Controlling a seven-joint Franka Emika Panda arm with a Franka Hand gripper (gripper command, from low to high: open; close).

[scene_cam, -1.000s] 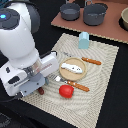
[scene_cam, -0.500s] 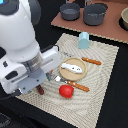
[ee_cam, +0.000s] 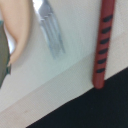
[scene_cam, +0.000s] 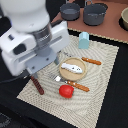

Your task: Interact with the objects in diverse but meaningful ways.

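A dark brown sausage stick [scene_cam: 36, 84] lies at the mat's edge, on the exterior view's left. It also shows in the wrist view [ee_cam: 102, 42]. A red tomato [scene_cam: 66, 91] sits on the mat in front of a round wooden plate [scene_cam: 64, 75]. The plate holds a white oblong piece [scene_cam: 72, 68]. A small pale blue-green carton [scene_cam: 83, 40] stands at the mat's far side. My gripper [scene_cam: 41, 71] hangs over the mat just above the sausage stick. Its fingertips show below it, and one shows at the wrist view's left edge.
Two grey pots [scene_cam: 70, 11] [scene_cam: 95, 14] stand on the brown surface at the back. A fork [ee_cam: 51, 30] and a knife [scene_cam: 92, 61], both wooden-handled, lie beside the plate. A striped beige mat [scene_cam: 102, 95] covers the dark table.
The arm has shifted a little toward the exterior view's right, over the mat. The objects have not moved.
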